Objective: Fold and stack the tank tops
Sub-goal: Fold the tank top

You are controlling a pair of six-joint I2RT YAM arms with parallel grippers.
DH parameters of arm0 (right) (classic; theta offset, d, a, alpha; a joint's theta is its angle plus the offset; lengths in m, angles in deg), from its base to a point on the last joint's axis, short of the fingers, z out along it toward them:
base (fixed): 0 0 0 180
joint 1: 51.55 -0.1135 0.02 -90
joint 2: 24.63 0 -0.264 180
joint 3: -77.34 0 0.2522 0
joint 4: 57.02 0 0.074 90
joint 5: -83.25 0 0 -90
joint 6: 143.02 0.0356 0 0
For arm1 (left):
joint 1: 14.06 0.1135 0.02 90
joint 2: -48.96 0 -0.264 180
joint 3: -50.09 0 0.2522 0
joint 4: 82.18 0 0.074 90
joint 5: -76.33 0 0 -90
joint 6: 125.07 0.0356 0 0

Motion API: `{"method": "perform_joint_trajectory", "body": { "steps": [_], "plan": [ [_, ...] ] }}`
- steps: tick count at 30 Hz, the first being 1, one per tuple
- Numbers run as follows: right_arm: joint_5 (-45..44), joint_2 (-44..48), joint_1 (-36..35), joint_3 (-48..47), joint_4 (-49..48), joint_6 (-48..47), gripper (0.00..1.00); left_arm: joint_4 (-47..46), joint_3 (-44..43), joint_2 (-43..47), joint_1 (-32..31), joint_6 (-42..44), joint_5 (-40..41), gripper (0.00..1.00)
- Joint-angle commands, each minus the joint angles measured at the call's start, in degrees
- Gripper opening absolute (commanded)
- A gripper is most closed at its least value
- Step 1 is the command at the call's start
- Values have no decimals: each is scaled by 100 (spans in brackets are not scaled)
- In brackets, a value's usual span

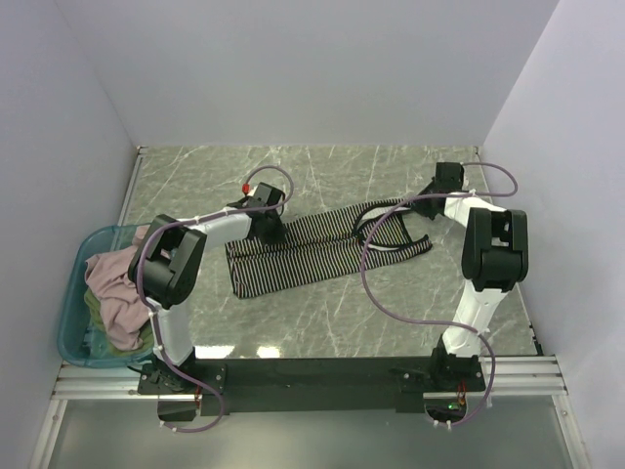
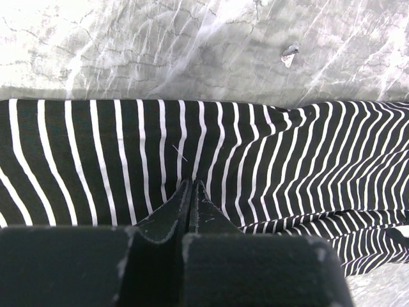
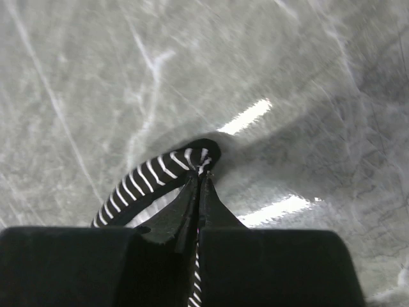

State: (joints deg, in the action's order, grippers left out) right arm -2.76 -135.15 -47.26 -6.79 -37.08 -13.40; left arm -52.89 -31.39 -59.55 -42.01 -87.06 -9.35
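The striped top (image 1: 322, 252) lies stretched in a long band between the two sets of fingers, its long axis running straight from one to the other. The left gripper (image 1: 268, 231) is closed with its tips down in the hem end, seemingly nipping a small pinch of cloth. The fabric spreads ahead of its fingers (image 2: 182, 208) and off to both sides, with bare table (image 2: 192, 51) beyond. The right gripper (image 1: 437, 195) is clamped on a shoulder strap (image 3: 153, 176), which loops out to the left of its tips and seems a little clear of the table. Each arm holds the end nearer to it, so a fold would likely turn on carrying one end along that axis toward the other. The pink top (image 1: 117, 283) sits in the tub (image 1: 68, 318), well apart from the left fingers, on the side away from the band.
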Motion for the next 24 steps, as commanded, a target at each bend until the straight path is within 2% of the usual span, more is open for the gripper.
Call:
{"method": "perform_joint_trajectory", "body": {
  "steps": [1,5,17,24],
  "plan": [
    [-39,-75,63,-117,112,64,2,152,93,225,17,39,8,1],
    [102,-110,150,-100,147,99,14,135,137,242,35,48,-1,1],
    [585,-137,344,-74,-89,310,32,73,128,365,35,232,-273,1],
    [577,873,221,734,-837,442,37,126,-30,418,26,417,-344,1]
  ]
}}
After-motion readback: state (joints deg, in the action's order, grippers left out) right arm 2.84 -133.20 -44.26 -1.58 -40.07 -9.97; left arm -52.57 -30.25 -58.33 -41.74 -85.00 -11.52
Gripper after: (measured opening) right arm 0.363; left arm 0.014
